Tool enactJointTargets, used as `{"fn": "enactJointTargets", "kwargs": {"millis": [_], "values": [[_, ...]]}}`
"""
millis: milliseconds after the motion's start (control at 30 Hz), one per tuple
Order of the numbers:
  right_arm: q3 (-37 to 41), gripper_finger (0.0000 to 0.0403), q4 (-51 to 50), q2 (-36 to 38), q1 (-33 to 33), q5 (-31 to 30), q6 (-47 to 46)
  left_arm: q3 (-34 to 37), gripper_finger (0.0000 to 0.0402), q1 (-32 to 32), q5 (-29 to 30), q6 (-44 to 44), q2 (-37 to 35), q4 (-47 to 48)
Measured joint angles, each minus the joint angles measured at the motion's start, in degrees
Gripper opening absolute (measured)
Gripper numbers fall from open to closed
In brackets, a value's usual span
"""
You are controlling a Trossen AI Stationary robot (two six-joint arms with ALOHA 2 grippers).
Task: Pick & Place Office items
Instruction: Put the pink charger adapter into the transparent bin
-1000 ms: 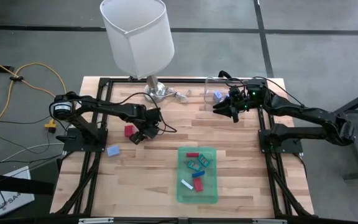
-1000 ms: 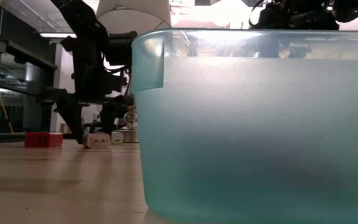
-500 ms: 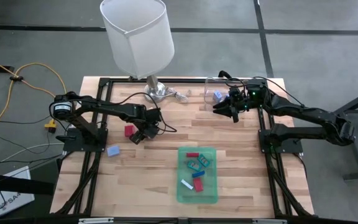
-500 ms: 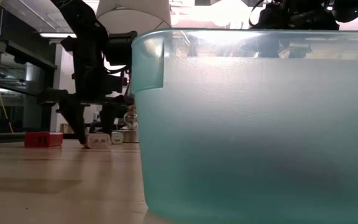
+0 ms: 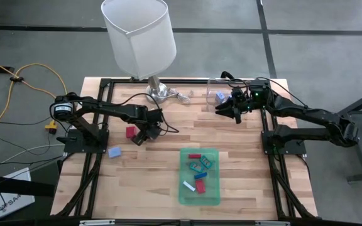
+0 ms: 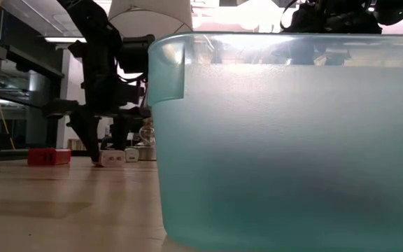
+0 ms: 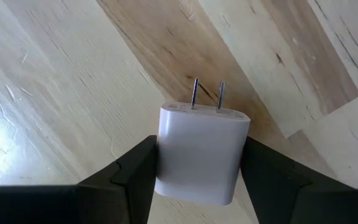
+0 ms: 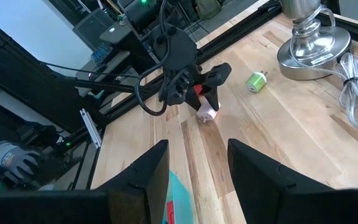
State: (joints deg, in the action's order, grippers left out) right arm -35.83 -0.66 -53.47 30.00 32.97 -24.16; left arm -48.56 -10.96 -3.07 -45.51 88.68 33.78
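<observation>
White charger (image 7: 202, 152) between left gripper (image 7: 197, 163) fingers

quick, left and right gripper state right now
Left gripper: shut on the white plug adapter, at the table.
Right gripper: open, holding nothing.

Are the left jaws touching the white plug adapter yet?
Touching. In the left wrist view the left gripper has a dark finger pressed flush against each side of the white plug adapter, with no gap showing on either side.

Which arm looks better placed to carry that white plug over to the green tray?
The left. Its gripper already clamps the white plug; the right gripper hovers open, far from it, near the table's back edge.
</observation>
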Motion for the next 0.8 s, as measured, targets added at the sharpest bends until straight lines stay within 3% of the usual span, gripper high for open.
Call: {"fn": "enactJointTargets", "kwargs": {"millis": [333,567,800], "values": [[0.00,0.0150,-0.01,0.00,0.00,0.02,0.00,-5.55,0.0196,0.88,0.80,6.30,-0.10,-3.42],[0.00,0.0150,0.00,0.00,-0.01,0.00,0.00,-11.84,0.0196,6.90,9.52,10.15,-0.12,-5.13],[0.00,0.0150,-0.01,0.00,-0.01,0.00,0.00,-16.49,0.0196,11.63,12.54,14.68,-0.12,-7.11]]}}
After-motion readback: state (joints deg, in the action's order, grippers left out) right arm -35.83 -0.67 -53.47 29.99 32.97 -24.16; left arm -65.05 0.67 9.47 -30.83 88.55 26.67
